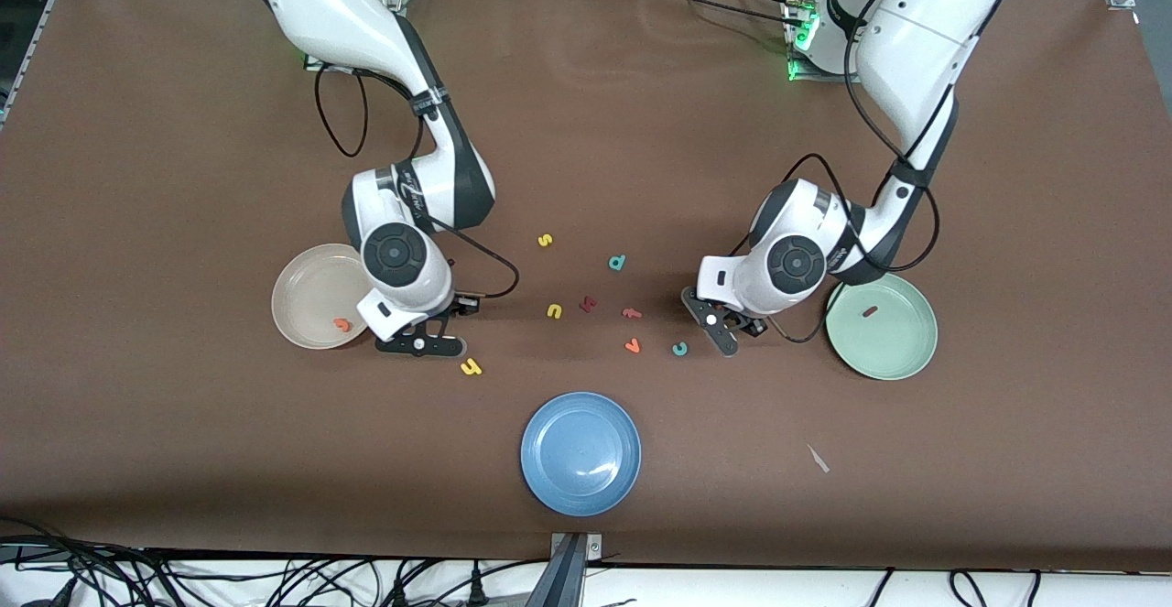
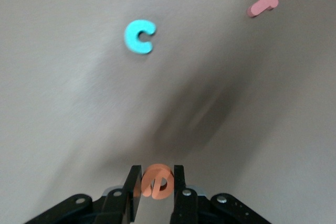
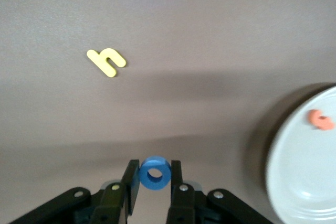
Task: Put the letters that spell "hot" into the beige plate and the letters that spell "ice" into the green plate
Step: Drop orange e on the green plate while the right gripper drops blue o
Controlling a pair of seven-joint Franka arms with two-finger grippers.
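Room is wide on the brown surface [image 1: 183, 424]; the loose letters cluster between the two arms, with the blue plate [image 1: 580, 452] nearest the front camera. The right gripper [image 3: 154, 178] is raised just beside the beige plate [image 1: 298, 300], over bare surface at the plate's rim, fingers clamped on the blue o [image 3: 155, 173]. An orange t [image 1: 342, 324] lies in that plate; the yellow h [image 1: 471, 367] lies on the surface close by. The left gripper [image 2: 157, 182] is over the surface beside the green plate [image 1: 902, 351], fingers pinching the orange e [image 2: 156, 181]. The teal c [image 1: 679, 349] lies near those fingers. A dark red i [image 1: 870, 311] rests in the green plate.
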